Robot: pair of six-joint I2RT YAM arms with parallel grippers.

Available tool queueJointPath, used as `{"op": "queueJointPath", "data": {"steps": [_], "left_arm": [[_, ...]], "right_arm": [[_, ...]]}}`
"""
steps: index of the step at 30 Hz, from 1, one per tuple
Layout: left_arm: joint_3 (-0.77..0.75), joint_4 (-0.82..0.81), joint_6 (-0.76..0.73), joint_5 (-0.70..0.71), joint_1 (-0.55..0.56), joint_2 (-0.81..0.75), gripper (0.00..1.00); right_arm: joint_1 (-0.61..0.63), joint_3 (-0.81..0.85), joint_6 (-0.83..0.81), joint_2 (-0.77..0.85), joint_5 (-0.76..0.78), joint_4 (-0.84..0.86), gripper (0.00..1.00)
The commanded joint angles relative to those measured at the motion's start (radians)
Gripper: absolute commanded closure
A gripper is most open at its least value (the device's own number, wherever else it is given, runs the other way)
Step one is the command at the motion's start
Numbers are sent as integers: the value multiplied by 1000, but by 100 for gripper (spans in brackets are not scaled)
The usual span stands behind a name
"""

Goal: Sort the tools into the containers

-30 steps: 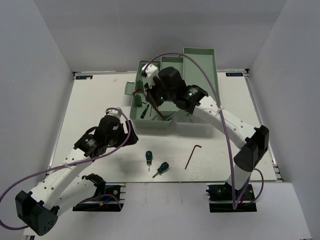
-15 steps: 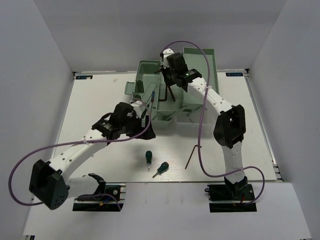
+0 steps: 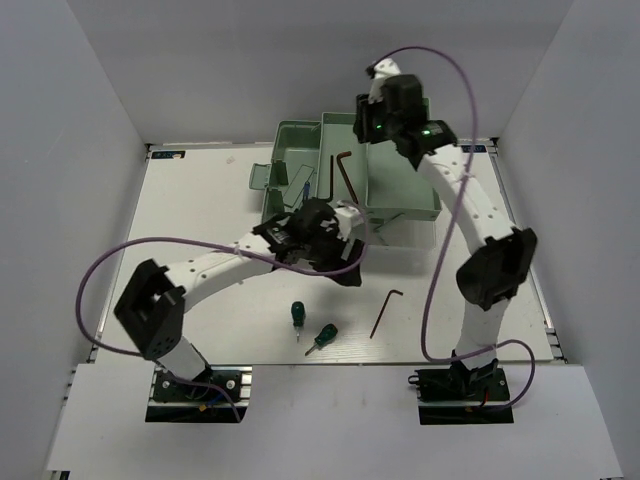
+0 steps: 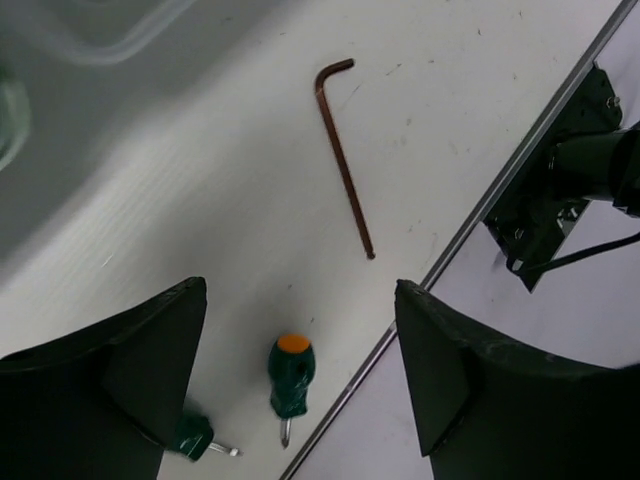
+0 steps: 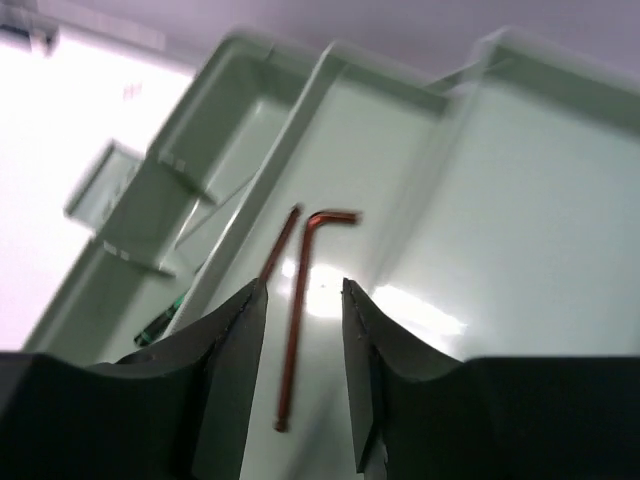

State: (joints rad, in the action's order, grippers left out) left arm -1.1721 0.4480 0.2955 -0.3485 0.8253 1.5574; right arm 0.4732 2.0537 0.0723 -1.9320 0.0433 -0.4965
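right jaws: partway apart and empty; a second ago they were pinched on a hex key over the toolbox (image 3: pixel 400 170).
dropped hex key (image 5: pixel 303 300): now lies flat in the tray compartment straight below the right jaws. A second reddish rod (image 5: pixel 282 243) is just beside it, maybe another key.
left jaws: spread wide, holding nothing; swung in from the near left.
desk hex key (image 4: pixel 345 160): ahead of the left jaws, loose on the desk (image 4: pixel 200 180).
green screwdrivers: one (image 4: pixel 290 375) under the gap, the other (image 4: pixel 195 435) by one finger.
meaning: one more key sorted; three tools still out, so I judge the left jaws pick next.
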Motion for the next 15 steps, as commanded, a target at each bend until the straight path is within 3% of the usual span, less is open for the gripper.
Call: {"op": "queueJointPath", "data": {"steps": [1,5,7,15], "left_arm": [[-101,17,-29,51,92,67,16],[-178,46,28,213,190,205,28],[-221,86,50,302,231,246,30],[-360,136,114,407,314,430,47]], "right_arm": [[-83,-38,46,149,9,53,58],[-169,-141,73,234,-11,53,60],[-214,-206,93,280,-22,52,60],[-288,-363,129,378,-137,65,60]]}}
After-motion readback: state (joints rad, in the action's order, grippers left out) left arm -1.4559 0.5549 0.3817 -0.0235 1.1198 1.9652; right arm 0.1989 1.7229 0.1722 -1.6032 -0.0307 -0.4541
